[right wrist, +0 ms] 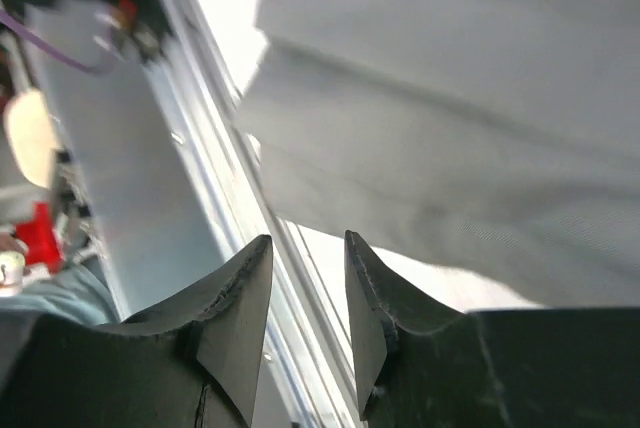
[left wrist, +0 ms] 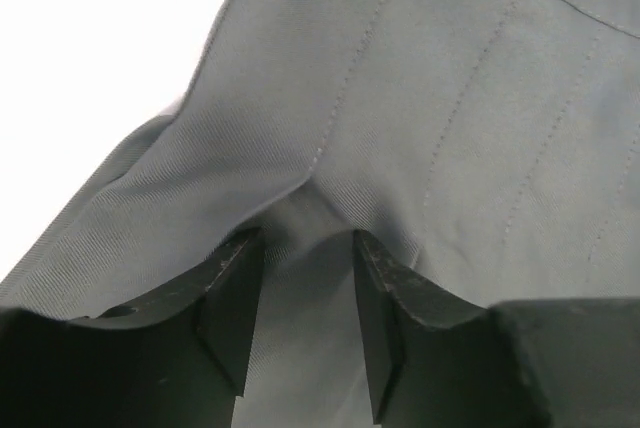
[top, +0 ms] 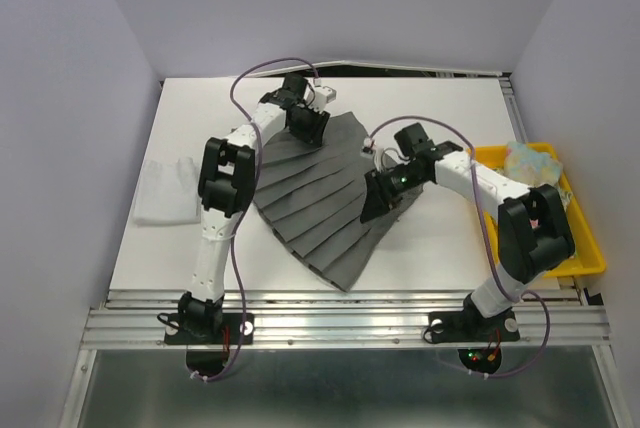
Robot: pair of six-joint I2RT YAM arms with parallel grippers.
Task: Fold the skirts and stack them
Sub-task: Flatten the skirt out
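A dark charcoal pleated skirt (top: 318, 203) lies fanned out flat in the middle of the white table (top: 440, 108). My left gripper (top: 307, 128) is down on its far part. In the left wrist view the gripper (left wrist: 307, 238) is open, with a small pucker of the grey cloth (left wrist: 450, 98) rising between the fingertips. My right gripper (top: 376, 202) is at the skirt's right edge. In the right wrist view it (right wrist: 307, 240) is open and empty, just off the hem (right wrist: 450, 138). A whitish skirt (top: 165, 191) lies folded at the left.
A yellow tray (top: 590, 248) stands at the table's right edge with a pastel floral cloth (top: 530, 160) bunched at its far end. Metal rails (top: 340, 320) run along the near edge by both arm bases. Lilac walls close in the left, right and back.
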